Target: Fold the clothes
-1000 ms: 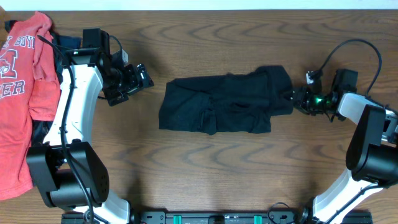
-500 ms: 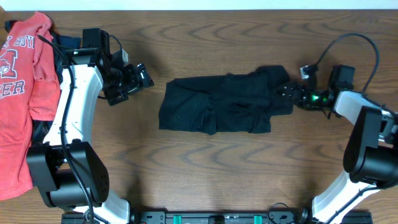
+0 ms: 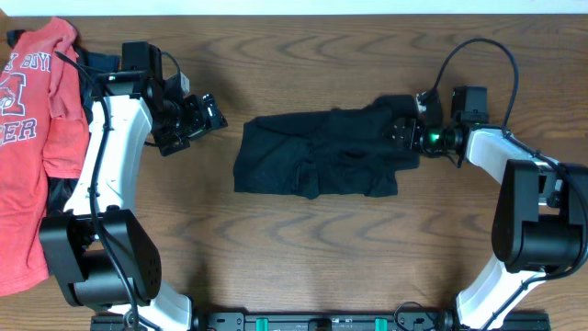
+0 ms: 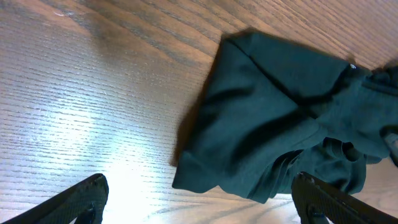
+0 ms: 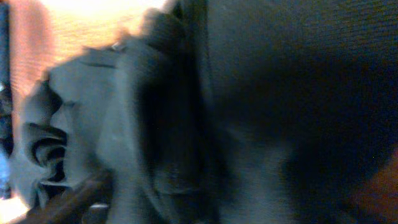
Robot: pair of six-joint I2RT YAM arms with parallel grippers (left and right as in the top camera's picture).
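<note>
The black shirt [image 3: 312,156] lies as a crumpled, partly folded bundle in the middle of the table. It also shows in the left wrist view [image 4: 261,124]. My right gripper [image 3: 404,133] is over the shirt's right end and open at that fabric, which is bunched. Black fabric [image 5: 249,93] fills the right wrist view, with one finger [image 5: 68,202] showing at the lower left. My left gripper [image 3: 209,115] is open and empty just left of the shirt, above the bare wood [image 4: 199,211].
An orange-red tee with white lettering [image 3: 28,138] lies at the table's left edge, over a dark navy garment [image 3: 62,193]. The left arm [image 3: 110,156] stands beside them. The right arm's cable [image 3: 478,51] loops above its wrist.
My right gripper has moved left and slightly toward the back, and has opened wider. The left arm has not moved.
</note>
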